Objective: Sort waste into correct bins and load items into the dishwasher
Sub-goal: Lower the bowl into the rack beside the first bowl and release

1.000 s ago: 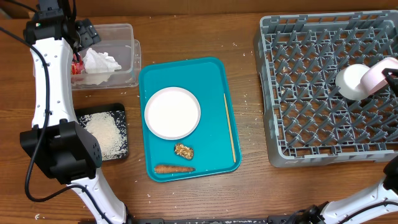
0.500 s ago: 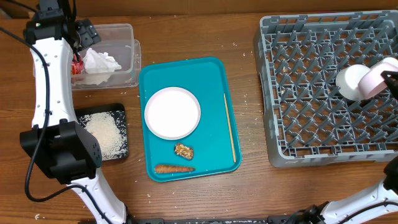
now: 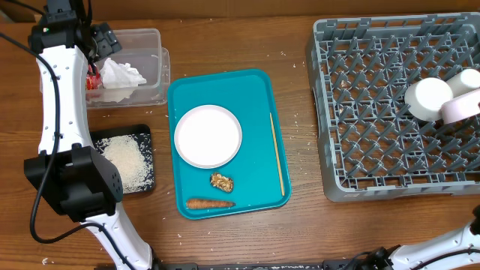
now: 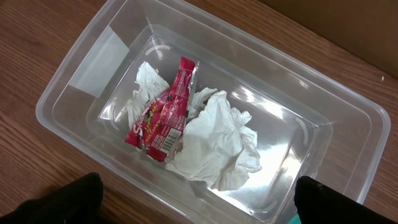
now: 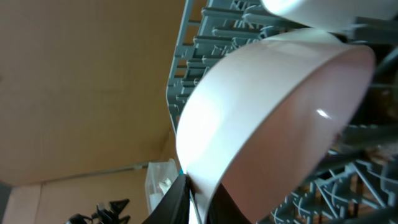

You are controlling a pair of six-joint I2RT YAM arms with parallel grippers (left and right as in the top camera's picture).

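My left gripper hangs open over the clear tub, fingers wide apart and empty. In the tub lie a crumpled white napkin and a red wrapper. At the right edge a pink bowl stands tilted among the pegs of the grey dish rack, beside a white cup. My right gripper is letting go of the bowl's rim. A white plate, a brown lump and a carrot lie on the teal tray.
A black tray holding loose rice sits in front of the tub. A thin wooden stick lies along the teal tray's right side. My left arm stretches along the table's left edge.
The bowl has shifted slightly right and down among the rack pegs, and the dark finger beside it no longer shows from above. The left arm has not moved.
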